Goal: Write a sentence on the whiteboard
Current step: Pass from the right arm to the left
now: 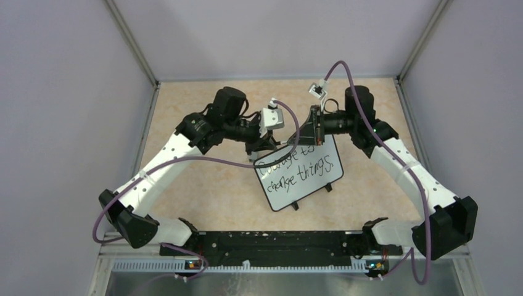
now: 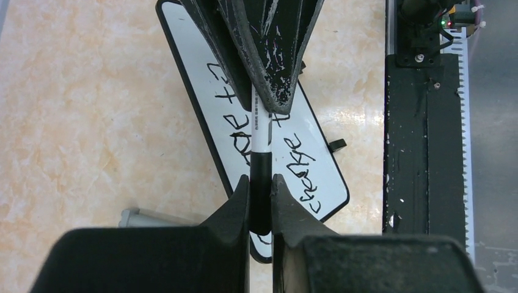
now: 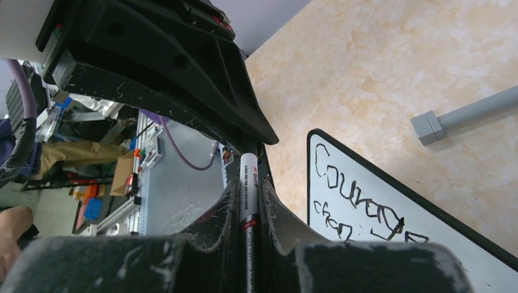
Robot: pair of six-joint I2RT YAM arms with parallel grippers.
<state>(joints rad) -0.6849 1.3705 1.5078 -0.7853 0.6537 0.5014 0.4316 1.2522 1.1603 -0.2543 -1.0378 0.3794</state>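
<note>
Below the meeting point of the two grippers, the whiteboard is seen lying on the tan table, turned at a slant. Its far edge is under the fingers. From the left gripper the board is found beneath and ahead of the fingers. From the right gripper it is found below and off to the right.

The sentence is written in black in two lines and is read from above as "Courage to / change things". In the left wrist view "change" and part of the upper line are made out. In the right wrist view only the line starts are seen.

A marker is gripped by both grippers at once. The left fingers are clamped on its black end, the right fingers on its white barrel. Small print on the barrel is noted but is too small to be read. Whether the marker touches the board cannot be told.
</note>
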